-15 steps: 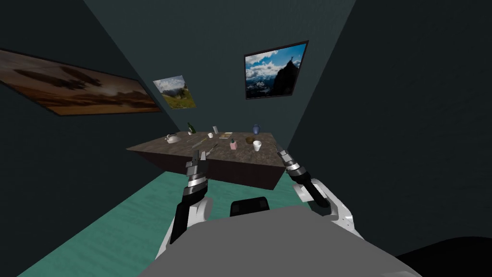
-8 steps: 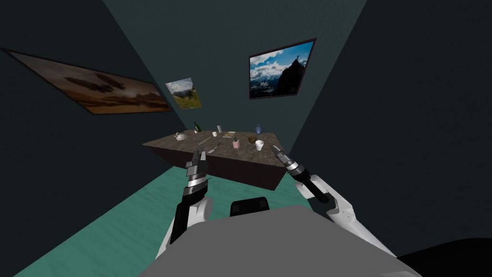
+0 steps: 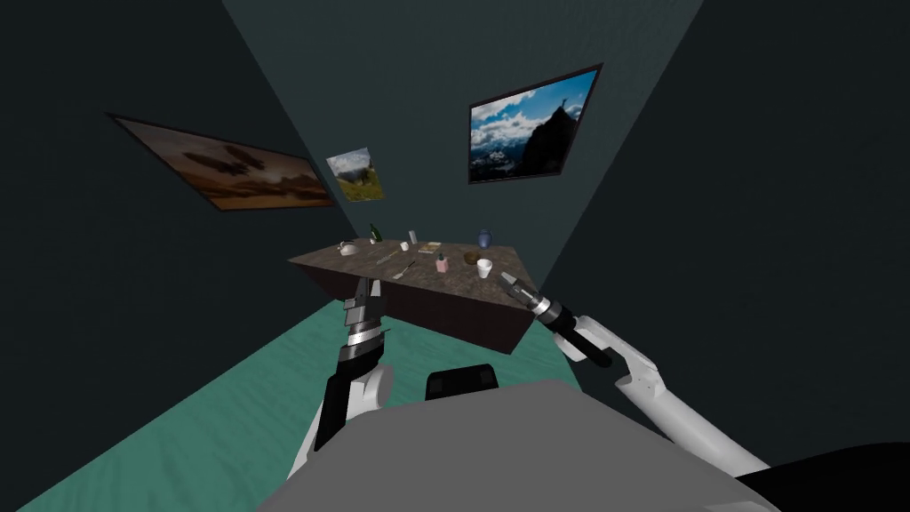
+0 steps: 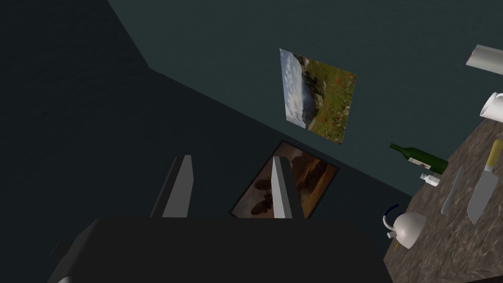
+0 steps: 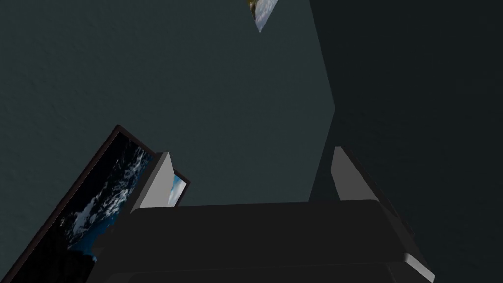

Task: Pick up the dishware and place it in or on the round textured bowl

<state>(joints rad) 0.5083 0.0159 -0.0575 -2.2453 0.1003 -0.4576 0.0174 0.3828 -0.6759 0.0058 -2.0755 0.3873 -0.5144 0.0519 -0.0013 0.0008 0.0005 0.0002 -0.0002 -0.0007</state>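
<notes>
Room in a home, dining type. Three framed landscapes are hung on dark grey-green walls (image 3: 427,107): wide brown sunset picture (image 3: 235,169), small green meadow picture (image 3: 355,174), blue mountain picture (image 3: 533,124). A teal-green floor (image 3: 222,418) is laid. A dark mottled stone-look worktop (image 3: 449,277) is set with household tableware: white round teapot (image 4: 407,227), dark green glass bottle (image 4: 418,158), yellow-handled kitchen knife (image 4: 484,184), small brown round bowl (image 3: 471,258), blue vase (image 3: 484,238).
</notes>
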